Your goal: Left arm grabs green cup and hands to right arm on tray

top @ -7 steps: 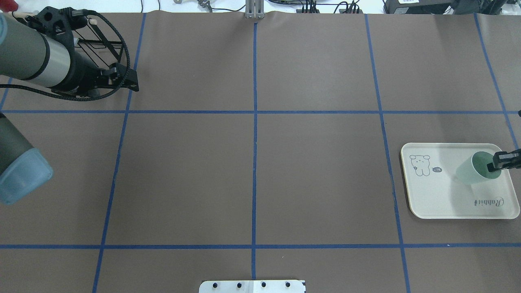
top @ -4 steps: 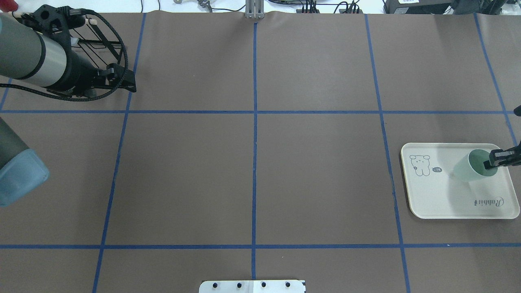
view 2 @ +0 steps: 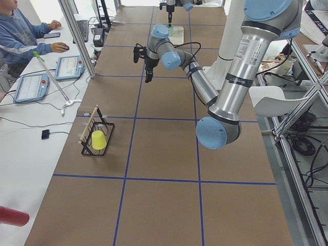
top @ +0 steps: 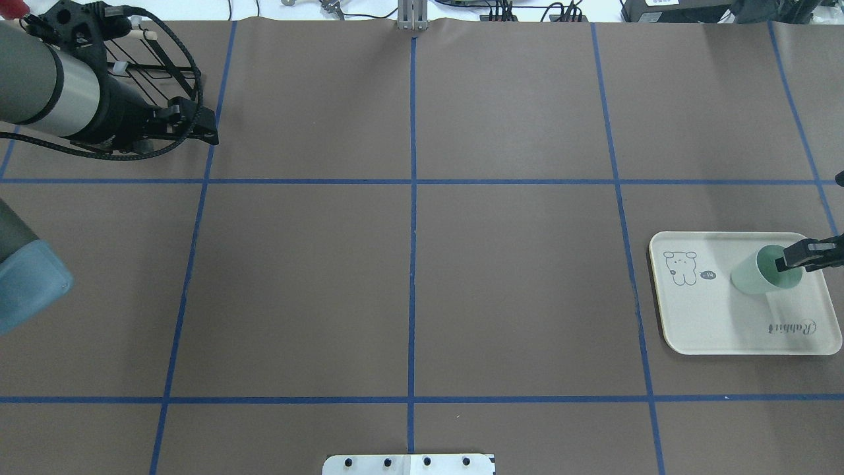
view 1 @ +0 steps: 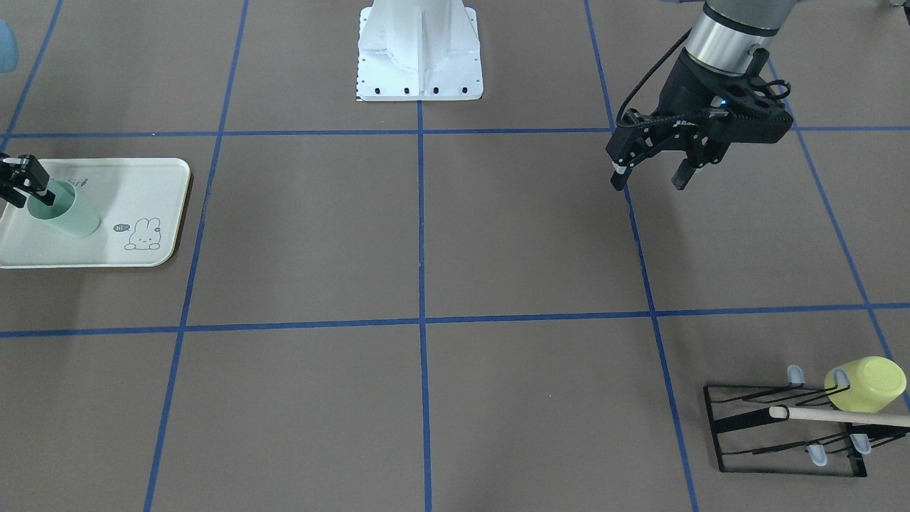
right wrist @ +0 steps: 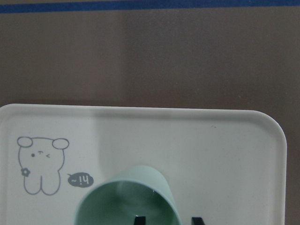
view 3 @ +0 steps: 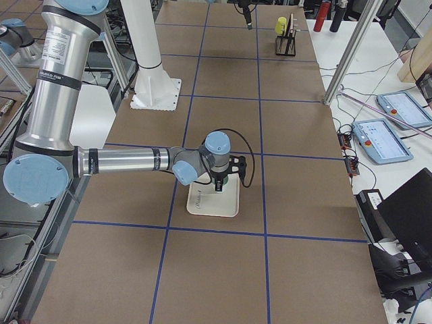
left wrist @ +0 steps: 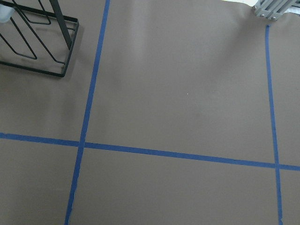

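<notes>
Overhead exterior showed the right gripper opening at the green cup's rim on the tray, apparently seated; you next needed a clean release, with the left gripper wide and empty.

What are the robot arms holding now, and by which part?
Jaws of the right arm are releasing the green cup's rim; the left arm holds nothing.

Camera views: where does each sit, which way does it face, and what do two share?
Front-facing: across the table, looking down at the base; left gripper at view right.
Overhead: above the base side, looking forward; right gripper on the green cup.
Exterior left: table's end, looking along it; left arm near.
Exterior right: opposite end; right arm near, over the tray.
Left wrist: faces table and rack corner; no gripper shows.
Right wrist: looks into the cup; fingertips at bottom.
Front-facing and overhead share tray and cup.
</notes>
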Controlling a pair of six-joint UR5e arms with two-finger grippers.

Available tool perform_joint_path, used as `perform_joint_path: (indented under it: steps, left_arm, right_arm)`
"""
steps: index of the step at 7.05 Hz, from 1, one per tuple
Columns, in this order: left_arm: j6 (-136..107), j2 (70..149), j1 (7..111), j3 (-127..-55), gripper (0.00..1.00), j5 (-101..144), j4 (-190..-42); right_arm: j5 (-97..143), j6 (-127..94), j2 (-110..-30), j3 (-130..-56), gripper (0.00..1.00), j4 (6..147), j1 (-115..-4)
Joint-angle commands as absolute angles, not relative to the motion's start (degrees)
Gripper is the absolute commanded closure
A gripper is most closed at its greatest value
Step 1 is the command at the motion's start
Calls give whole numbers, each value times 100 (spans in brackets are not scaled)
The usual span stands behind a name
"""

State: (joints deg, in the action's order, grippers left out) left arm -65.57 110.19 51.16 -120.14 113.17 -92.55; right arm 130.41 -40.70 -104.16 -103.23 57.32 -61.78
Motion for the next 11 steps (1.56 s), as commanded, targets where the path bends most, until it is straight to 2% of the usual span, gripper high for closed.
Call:
perform_joint_path:
  steps: [1, 3, 5, 6, 7, 8, 9, 11]
  left_arm:
    - [-6539, 10978, 5237, -12067, 1, 11338, -9246]
    - [-5309, 10314, 5780, -12181, 1, 11819, -9237]
    - [-2766, 9085, 6587, -12174, 1, 12398, -9237]
    - [-1785, 8749, 7123, -11990, 1, 12706, -9115]
    - [-810, 8736, 7624, -11771, 1, 12796, -8627]
    - [149, 8789, 8395, -11334, 1, 12814, -8030]
    - [898, 8859, 9081, -10424, 1, 13223, -7998]
    - [959, 9043, 9167, -10221, 1, 14071, -7972]
  right_arm:
    - [13235, -4052, -10520, -10712, 1, 5757, -6650]
    - [13298, -3730, -10460, -10688, 1, 5844, -7108]
    - [13324, -1953, -9708, -10705, 1, 7862, -8019]
    - [13298, -1098, -9164, -10670, 1, 8928, -8372]
    - [13298, -498, -8871, -10653, 1, 9574, -8602]
    - [13298, -327, -8929, -10644, 1, 9711, -8648]
    - [13333, -317, -9043, -10626, 1, 9712, -8701]
    - [13307, -351, -9088, -10635, 1, 9694, -8701]
